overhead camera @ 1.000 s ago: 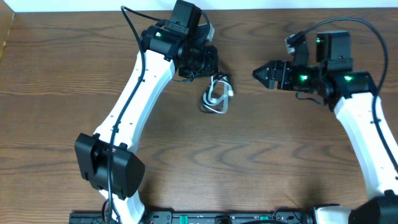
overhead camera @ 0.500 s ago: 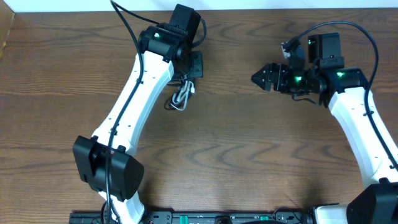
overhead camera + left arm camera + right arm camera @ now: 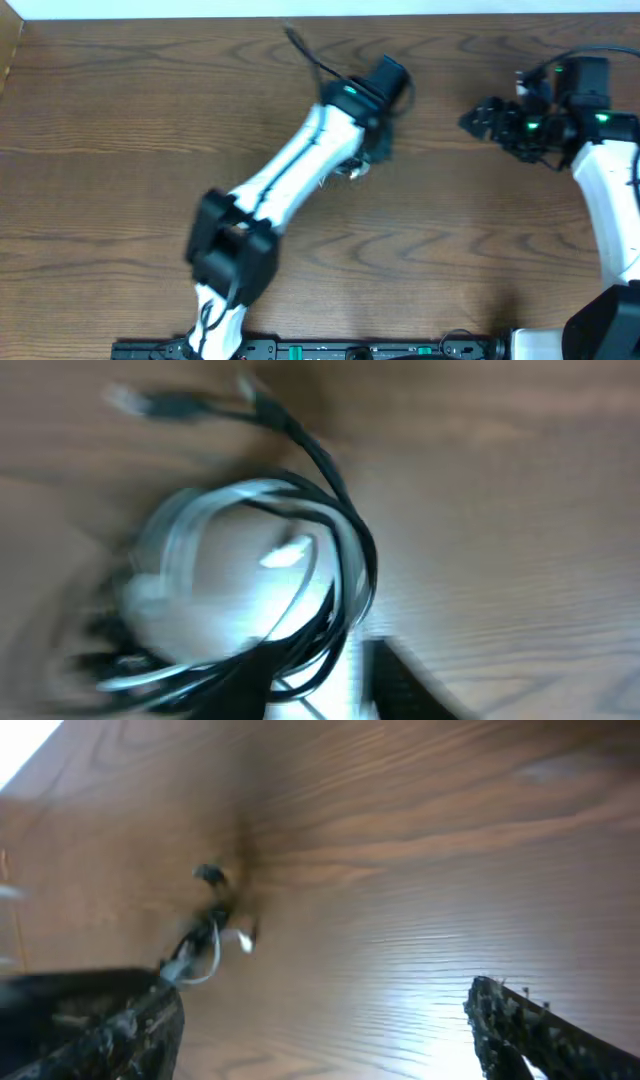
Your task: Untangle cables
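Note:
The black and white cables (image 3: 250, 575) hang as one tangled looped bundle, blurred by motion, with a black plug end (image 3: 150, 402) sticking out at the top left. My left gripper (image 3: 320, 695) is opening at the bottom of the bundle. In the overhead view the left gripper (image 3: 368, 155) is over the table's middle and a bit of the cables (image 3: 350, 170) shows beside it. My right gripper (image 3: 472, 120) is open and empty, well to the right of the bundle. Its fingers (image 3: 90, 1020) stand wide apart, and the cables (image 3: 210, 935) show small and far off.
The brown wooden table (image 3: 120, 120) fills the view. The left arm (image 3: 290, 190) stretches diagonally across its middle. The right arm's white link (image 3: 610, 200) runs along the right edge. A thick black arm wire (image 3: 310, 55) loops up behind the left wrist.
My left arm swung left, then back to the right, carrying the cable bundle to the table's middle. My right gripper drew back to the right and stays open.

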### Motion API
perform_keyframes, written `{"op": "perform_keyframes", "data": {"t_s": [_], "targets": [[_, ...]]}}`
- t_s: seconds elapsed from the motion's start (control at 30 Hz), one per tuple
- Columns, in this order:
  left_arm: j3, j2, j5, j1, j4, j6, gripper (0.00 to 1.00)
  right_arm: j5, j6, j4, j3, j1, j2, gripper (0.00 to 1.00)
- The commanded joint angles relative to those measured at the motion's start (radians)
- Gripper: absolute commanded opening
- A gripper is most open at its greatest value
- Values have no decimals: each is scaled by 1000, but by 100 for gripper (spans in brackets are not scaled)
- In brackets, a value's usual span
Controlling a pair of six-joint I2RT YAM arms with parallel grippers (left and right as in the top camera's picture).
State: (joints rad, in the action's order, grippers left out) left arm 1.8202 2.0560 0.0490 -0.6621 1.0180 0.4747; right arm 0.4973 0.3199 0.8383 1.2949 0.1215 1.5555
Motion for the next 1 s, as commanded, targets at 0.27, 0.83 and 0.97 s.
{"op": "perform_keyframes", "data": {"t_s": [0.27, 0.83, 0.97], "targets": [[35, -43, 52, -52, -17, -117, 57, 48, -70, 37, 18, 150, -5, 91], [-244, -32, 162, 22, -160, -209, 39, 48, -116, 91, 18, 138, -5, 89], [-313, -31, 186, 19, -245, -219, 39, 48, -116, 91, 18, 138, -5, 89]]}}
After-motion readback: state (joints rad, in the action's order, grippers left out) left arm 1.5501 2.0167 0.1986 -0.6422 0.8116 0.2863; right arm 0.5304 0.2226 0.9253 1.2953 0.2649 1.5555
